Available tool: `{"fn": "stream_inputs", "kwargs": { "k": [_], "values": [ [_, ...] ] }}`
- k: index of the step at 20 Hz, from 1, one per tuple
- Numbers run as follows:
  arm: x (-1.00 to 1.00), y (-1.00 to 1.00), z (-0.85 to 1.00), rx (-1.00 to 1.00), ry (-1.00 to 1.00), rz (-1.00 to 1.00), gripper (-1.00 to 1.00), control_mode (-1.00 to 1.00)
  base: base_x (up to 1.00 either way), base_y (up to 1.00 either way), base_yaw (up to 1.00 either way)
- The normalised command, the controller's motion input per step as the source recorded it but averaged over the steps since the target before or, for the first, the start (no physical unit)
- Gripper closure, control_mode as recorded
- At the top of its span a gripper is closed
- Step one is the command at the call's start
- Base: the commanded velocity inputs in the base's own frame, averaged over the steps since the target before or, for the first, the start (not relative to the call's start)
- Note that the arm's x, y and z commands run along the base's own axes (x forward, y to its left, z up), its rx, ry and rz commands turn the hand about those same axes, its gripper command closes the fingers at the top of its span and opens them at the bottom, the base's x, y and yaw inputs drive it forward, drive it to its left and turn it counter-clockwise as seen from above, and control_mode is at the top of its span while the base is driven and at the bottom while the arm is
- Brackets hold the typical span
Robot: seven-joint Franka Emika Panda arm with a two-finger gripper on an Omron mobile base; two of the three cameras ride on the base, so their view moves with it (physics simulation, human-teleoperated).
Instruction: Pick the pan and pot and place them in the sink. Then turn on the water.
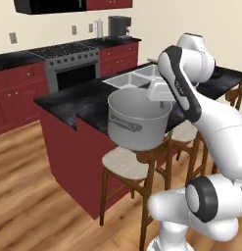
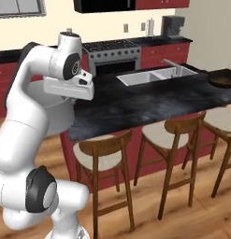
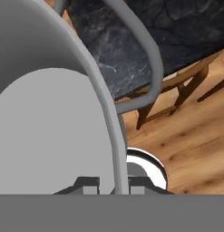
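The grey pot (image 1: 137, 122) hangs in the air just in front of the island counter's near edge, above the floor. My gripper (image 1: 160, 102) is shut on its right rim from above. In the hand view the pot's wall (image 3: 50, 131) runs up between my gripper's (image 3: 112, 183) tips, with a loop handle arching beyond it. From the right base, the pot (image 2: 58, 114) is partly hidden behind my arm. The dark-brown pan (image 2: 223, 78) rests on the counter's far right end. The white double sink (image 2: 154, 74), also seen from the left base as the sink (image 1: 128, 78), is set in the counter beyond the pot.
The black island counter (image 2: 149, 100) has wooden stools (image 2: 105, 147) lined up along its near side, the nearest stool (image 1: 125, 164) to the right of the pot. A stove (image 1: 68, 56) and red cabinets stand along the back wall. Wood floor lies to the left.
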Motion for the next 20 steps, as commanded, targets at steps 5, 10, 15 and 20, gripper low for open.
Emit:
{"fn": "stream_inputs", "kwargs": {
  "k": [5,10,15,20],
  "values": [
    [0.0,0.0,0.0,0.0,0.0,0.0,1.0,1.0,0.14,1.0,-0.35],
    [0.0,0.0,0.0,0.0,0.0,0.0,1.0,1.0,0.22,0.86,-0.48],
    [0.0,0.0,0.0,0.0,0.0,0.0,1.0,1.0,0.31,0.73,-0.59],
    [0.0,0.0,0.0,0.0,0.0,0.0,1.0,1.0,0.13,0.91,-0.51]
  ]
}}
